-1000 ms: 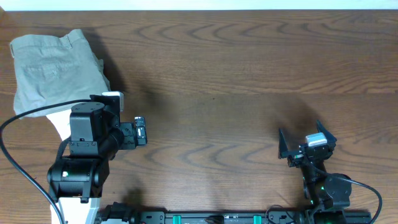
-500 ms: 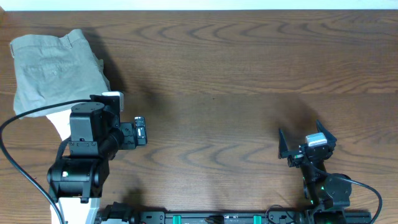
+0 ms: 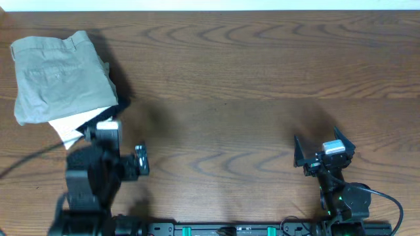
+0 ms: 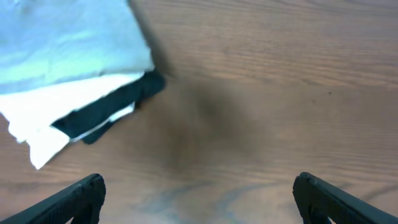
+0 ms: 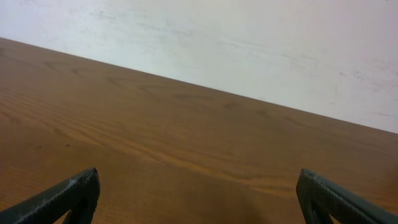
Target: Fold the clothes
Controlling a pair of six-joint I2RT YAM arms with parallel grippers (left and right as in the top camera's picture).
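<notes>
We note clothes (image 3: pixel 59 75) bundled at far-left corner of table (image 3: pixel 249 78), lying on white garment (image 3: pixel 71 128); black cloth (image 4: pixel 109 106) showing at pile's near edge. Left gripper (image 4: pixel 198 198) spread wide, holding nothing, over bare wood beside pile. Right gripper (image 5: pixel 199 199) likewise wide, holding nothing, well apart from clothes

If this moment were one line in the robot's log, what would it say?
grey-blue garment: folded, far-left corner, over white garment | left gripper: open, empty | right gripper: open, empty

Wooden table (image 3: pixel 262 78), white wall (image 5: pixel 249 43)
</notes>
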